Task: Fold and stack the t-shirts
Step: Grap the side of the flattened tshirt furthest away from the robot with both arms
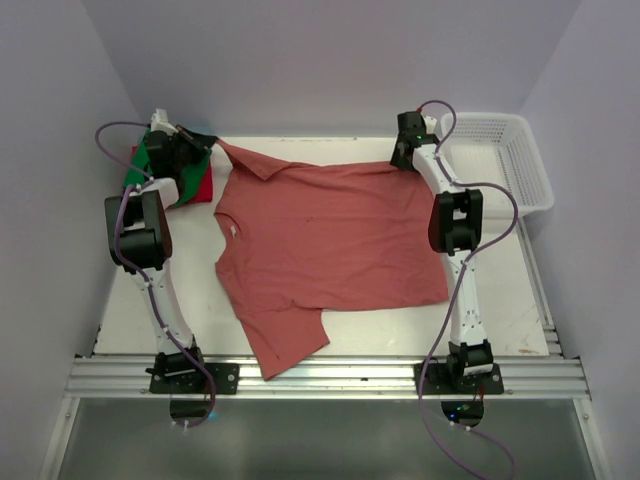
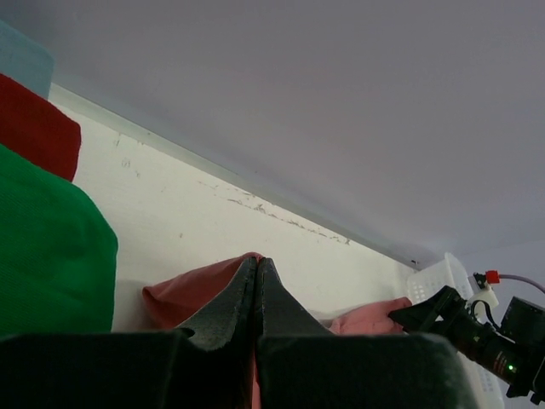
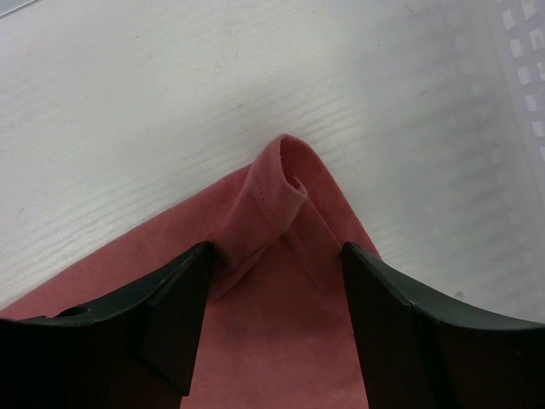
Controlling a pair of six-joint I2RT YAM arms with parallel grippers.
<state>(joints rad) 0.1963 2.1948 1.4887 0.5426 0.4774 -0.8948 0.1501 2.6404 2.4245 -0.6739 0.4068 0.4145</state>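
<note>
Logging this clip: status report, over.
Left tool shut on brick-red t-shirt corner. Right tool open, straddling other far corner. White mesh basket clear, far right.

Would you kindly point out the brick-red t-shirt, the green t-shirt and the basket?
brick-red t-shirt [image 1: 330, 235], top view, torso middle.
green t-shirt [image 2: 51, 256], left wrist view, folded bulk.
basket [image 1: 500, 160], top view, mesh floor.

White plastic mesh basket [image 1: 510, 165] sitting at the far right corner of the tabletop [image 1: 500, 300], its long side lying along the right wall. Tabletop showing white, faintly grained, scuffed along the far edge. Aluminium rail [image 1: 330, 378] running across the near edge. Pale lavender walls [image 1: 330, 60] enclosing three sides.
</note>
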